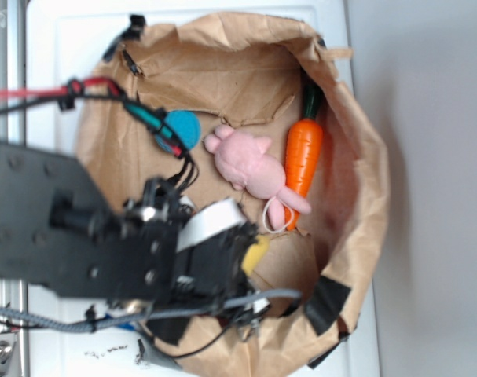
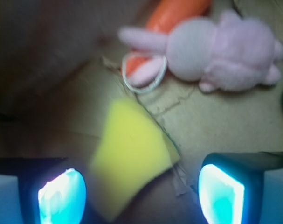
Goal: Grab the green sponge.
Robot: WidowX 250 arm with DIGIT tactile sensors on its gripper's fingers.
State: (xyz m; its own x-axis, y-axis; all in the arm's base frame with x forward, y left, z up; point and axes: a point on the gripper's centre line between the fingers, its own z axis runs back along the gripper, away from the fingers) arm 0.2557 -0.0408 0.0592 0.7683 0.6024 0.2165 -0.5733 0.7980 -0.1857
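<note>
While the arm (image 1: 73,228) fills the left of the exterior view, its tool (image 2: 141,193) sits low over the floor of a brown paper bag (image 1: 356,157), jaws spread wide in the wrist view with the sponge (image 2: 129,158) between them. No contact visible: left finger (image 2: 62,196) is just beside the sponge's lower edge, right finger (image 2: 223,193) is apart from it with bare paper in the gap. Sponge is yellow, lies flat-ish and skewed, one corner pointing toward the right finger. In the exterior view only a small yellow bit (image 1: 255,255) shows past the tool's edge. Left to right in that view: teal ball (image 1: 183,128) near the cables, partly hidden; pink plush (image 1: 254,166) mid-bag, lying diagonal; white loop (image 1: 276,216) at its lower end; carrot (image 1: 302,153) just beside the plush on the right, green top toward the bag wall. Plush and carrot are near the sponge, not touching it. Black tape patch (image 1: 328,302) on the bag's lower right rim. Bag rests on a white desk (image 1: 73,47).
</note>
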